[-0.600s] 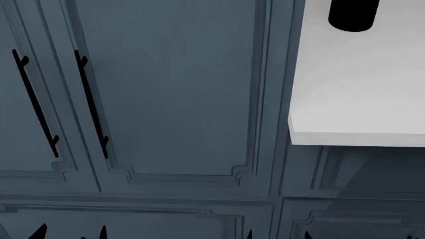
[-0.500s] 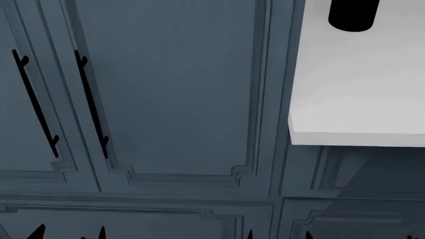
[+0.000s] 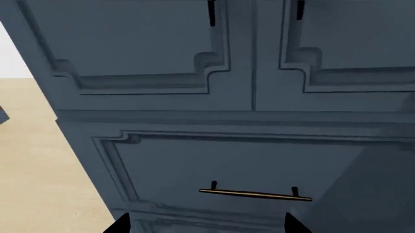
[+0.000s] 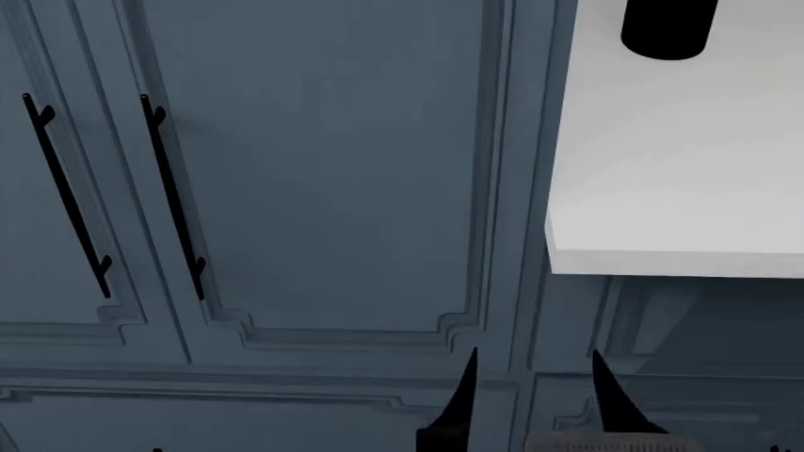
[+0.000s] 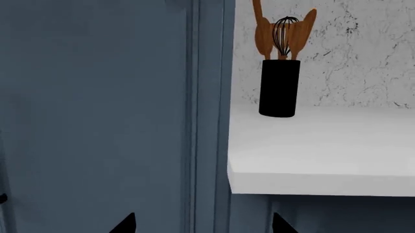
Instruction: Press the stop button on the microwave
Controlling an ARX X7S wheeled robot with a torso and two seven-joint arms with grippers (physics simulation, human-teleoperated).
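Observation:
The microwave and its stop button are out of view in every frame. My right gripper [image 4: 534, 391] shows at the bottom of the head view, open and empty, its two dark fingertips pointing up at the blue-grey cabinet front [image 4: 327, 188]. In the right wrist view its tips [image 5: 202, 224] stand wide apart before the same cabinet. My left gripper [image 3: 207, 224] is open and empty in the left wrist view, facing a drawer with a brass handle [image 3: 255, 194]. The left gripper is below the head view's frame.
Tall blue-grey cabinet doors with two black vertical handles [image 4: 169, 198] fill the head view. A white counter [image 4: 679, 169] juts out at the right, bearing a black utensil holder [image 5: 279, 87] with wooden spoons and a whisk. Tan floor [image 3: 39, 160] shows beside the cabinet.
My right gripper has risen into the bottom of the head view, fingertips now clear in front of the cabinet. The small dark tips at the lower left have dropped out of that view.

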